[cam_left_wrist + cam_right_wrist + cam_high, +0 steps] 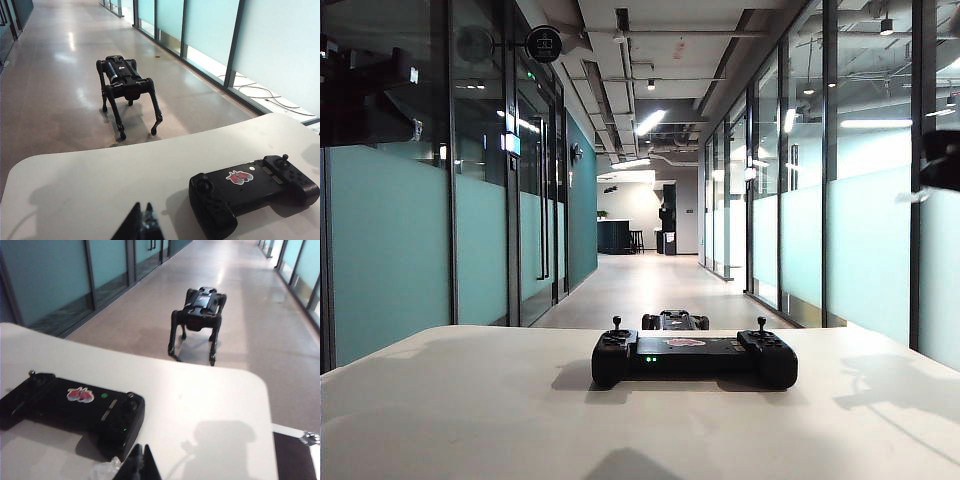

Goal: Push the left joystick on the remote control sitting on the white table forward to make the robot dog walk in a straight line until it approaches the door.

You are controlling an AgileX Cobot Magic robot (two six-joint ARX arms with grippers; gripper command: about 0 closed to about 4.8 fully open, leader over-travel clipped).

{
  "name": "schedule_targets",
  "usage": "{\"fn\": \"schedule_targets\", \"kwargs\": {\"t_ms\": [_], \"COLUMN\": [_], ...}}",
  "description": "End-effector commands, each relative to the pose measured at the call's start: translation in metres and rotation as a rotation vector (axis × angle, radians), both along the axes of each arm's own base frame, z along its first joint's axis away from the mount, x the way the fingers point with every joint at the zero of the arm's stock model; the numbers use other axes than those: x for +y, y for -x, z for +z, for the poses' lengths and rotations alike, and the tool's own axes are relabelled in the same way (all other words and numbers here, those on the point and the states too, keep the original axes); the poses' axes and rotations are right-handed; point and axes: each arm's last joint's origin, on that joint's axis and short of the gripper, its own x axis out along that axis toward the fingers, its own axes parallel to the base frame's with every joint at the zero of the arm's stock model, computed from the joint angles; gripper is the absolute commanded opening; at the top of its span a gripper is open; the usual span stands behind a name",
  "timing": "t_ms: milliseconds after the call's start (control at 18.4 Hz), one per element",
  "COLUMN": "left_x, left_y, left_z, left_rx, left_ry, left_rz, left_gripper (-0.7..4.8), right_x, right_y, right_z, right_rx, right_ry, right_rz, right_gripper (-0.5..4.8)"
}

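Corridor of pale polished floor [650,280] runs far between frosted teal glass walls [410,250], the dog's straight lane. Large smooth white counter [470,400] carries the wide black remote control [693,357], its left joystick [616,324] untouched. Beyond the far edge stands the small dark four-legged robot dog [126,87], facing away. Left pincer [142,224] and right pincer [140,462], both narrow and empty, hover high above the counter.

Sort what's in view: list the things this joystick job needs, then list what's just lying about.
Needed:
left joystick
remote control
white table
robot dog, standing on the corridor floor beyond the table
left tool, shut, above the table well to the left of the remote
right tool, shut, high above the table, well to the right of the remote

Lying about:
cable on the floor by the glass wall
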Motion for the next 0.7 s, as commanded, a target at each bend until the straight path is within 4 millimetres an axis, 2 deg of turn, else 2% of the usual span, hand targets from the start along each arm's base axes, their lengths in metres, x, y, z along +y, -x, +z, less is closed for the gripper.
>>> {"fn": "schedule_targets", "kwargs": {"t_ms": [54, 271, 542, 705], "left_x": [0.000, -0.007, -0.020, -0.024], "left_y": [-0.001, -0.016, -0.052, -0.064], "left_z": [0.001, -0.001, -0.002, -0.006], "left_rx": [-0.003, 0.051, 0.113, 0.141], "left_ry": [0.008, -0.001, -0.006, -0.009], "left_rz": [-0.005, -0.075, -0.167, -0.185], "left_gripper": [-0.05, -0.05, -0.05, -0.05], "right_x": [0.002, 0.003, 0.008, 0.010], "right_y": [-0.005, -0.011, -0.017, -0.021], "right_z": [0.000, -0.007, -0.018, -0.025], "right_rx": [-0.026, -0.013, 0.006, 0.014], "right_ry": [-0.011, -0.017, -0.036, -0.035], "right_rz": [0.017, 0.035, 0.067, 0.072], "right_gripper": [-0.01, -0.01, -0.01, -0.01]}}
